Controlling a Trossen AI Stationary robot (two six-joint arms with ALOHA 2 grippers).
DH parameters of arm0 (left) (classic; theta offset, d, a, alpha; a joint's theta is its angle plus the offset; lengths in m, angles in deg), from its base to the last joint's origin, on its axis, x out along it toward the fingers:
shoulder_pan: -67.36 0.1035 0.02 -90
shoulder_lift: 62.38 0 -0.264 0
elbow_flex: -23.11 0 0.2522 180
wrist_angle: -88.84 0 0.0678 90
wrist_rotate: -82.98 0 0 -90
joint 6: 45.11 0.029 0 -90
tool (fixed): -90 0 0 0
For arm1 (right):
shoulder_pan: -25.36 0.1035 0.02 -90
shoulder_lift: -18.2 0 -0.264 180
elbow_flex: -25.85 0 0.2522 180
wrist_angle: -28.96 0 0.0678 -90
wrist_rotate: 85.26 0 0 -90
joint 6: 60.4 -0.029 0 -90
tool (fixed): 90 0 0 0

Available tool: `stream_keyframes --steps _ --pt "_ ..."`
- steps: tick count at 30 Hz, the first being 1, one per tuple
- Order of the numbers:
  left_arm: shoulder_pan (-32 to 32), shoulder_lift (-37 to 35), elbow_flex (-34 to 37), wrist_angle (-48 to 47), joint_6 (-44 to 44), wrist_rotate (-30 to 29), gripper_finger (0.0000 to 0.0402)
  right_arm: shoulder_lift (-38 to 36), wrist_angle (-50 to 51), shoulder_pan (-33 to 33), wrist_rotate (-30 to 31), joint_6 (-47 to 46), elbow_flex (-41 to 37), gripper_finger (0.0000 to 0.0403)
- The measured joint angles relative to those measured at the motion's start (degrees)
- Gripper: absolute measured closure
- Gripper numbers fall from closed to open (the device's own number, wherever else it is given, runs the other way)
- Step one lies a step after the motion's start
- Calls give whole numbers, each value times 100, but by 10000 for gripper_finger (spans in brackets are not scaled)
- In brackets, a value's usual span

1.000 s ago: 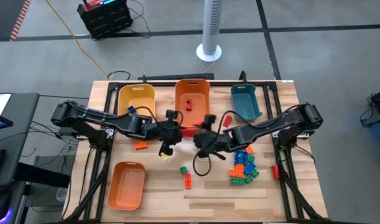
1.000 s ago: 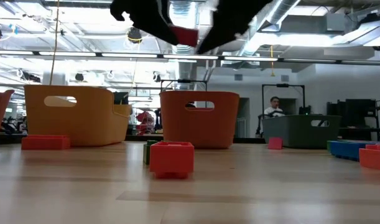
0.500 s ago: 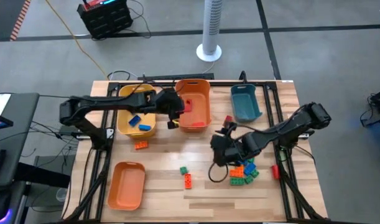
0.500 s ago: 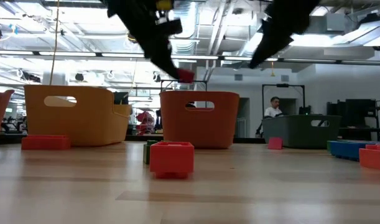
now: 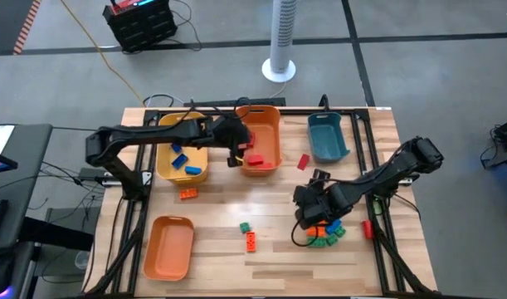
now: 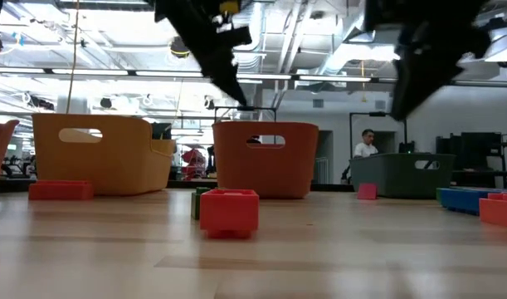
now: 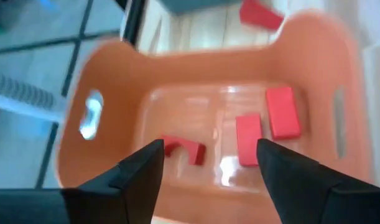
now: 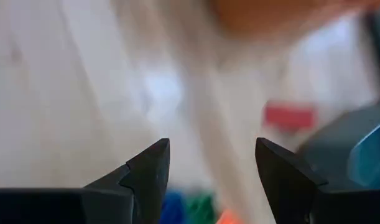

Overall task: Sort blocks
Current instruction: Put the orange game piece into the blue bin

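My left gripper [image 5: 236,156] [image 7: 209,149] hangs open over the far orange bin [image 5: 258,124]. Three red blocks [image 7: 247,140] lie on that bin's floor. My right gripper [image 5: 307,209] [image 8: 211,144] is open above the left edge of a mixed pile of blue, green and orange blocks [image 5: 326,232] on the table's right side. Blue blocks [image 5: 181,159] lie in the yellow bin [image 5: 180,133]. Loose blocks rest flat on the table: an orange one [image 5: 187,194], a green one [image 5: 246,227], an orange one [image 5: 251,242] and a red one [image 5: 304,161].
A teal bin [image 5: 327,135] stands at the far right. A second orange bin [image 5: 169,247] sits near the left front corner. Another red block [image 5: 367,228] lies by the right frame. Bare wood stretches across the table's near middle. A person sits far behind the table [image 6: 367,148].
Both grippers were together above the table's middle with a red block between them. My left gripper carried that block toward the far edge, over the orange bin; the block no longer shows at its fingers. My right gripper swung right and toward the near edge, down over the pile.
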Motion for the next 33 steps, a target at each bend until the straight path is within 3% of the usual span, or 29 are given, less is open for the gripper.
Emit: stream_keyframes --steps 3,10,17,21,26,33 --pt "-219 6 -338 -275 -6 -5 150 44 291 88 -546 -211 -10 154" --pt "-889 16 -470 -620 -289 -132 151 -183 497 191 -998 -1123 -472 154" --pt "-1780 8 -470 -709 -605 -578 151 -360 -384 -54 -1397 -1944 -1342 154" --pt "-2478 6 -470 -743 -500 -1213 151 -380 -264 -1 -1417 -1993 -1421 154" --pt "-3118 6 -468 -1074 -649 -1482 151 -663 -184 71 -1382 -2038 -1419 154" --pt "-3239 -149 -130 -1069 -427 -1798 151 -1380 -8 -266 -610 -1579 -1419 154"
